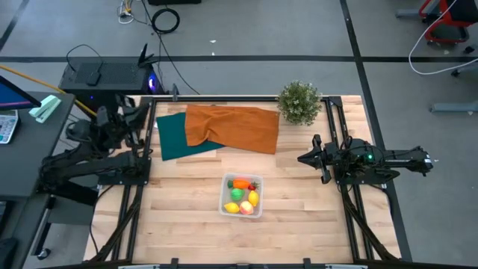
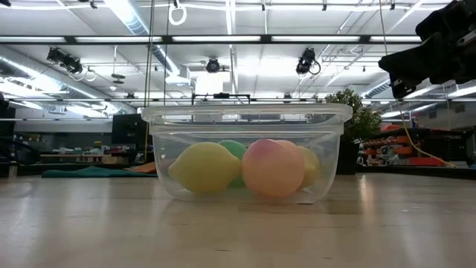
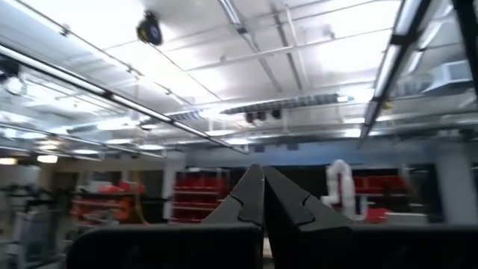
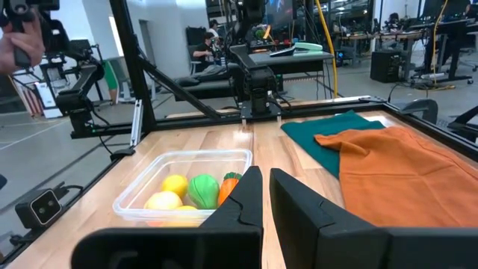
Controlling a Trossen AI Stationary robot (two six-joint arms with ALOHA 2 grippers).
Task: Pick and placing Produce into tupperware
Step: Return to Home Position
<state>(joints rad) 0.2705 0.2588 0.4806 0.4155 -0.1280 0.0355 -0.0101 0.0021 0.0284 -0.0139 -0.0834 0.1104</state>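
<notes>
Revealing the carrot [image 1: 241,183] hidden low, tupperware [image 1: 225,203] holds produce; both claws [image 1: 301,158] clenched empty.

The clear tupperware [image 4: 183,184] on the desk [image 4: 276,149] holds 2 lemons [image 4: 169,193], a green round fruit [image 4: 202,190] and a carrot [image 4: 228,187]. Beside it lie an orange cloth [image 4: 407,175] and a teal cloth [image 4: 328,134].

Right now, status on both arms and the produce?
Left end effector shut, still moving at left. Right end effector shut, empty, parked right. Produce in tupperware. Nothing blocking.

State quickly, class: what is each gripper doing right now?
Left gripper: fingers closed, holding nothing, still moving at the table's left edge.
Right gripper: fingers closed, holding nothing, parked at the right edge.
</notes>
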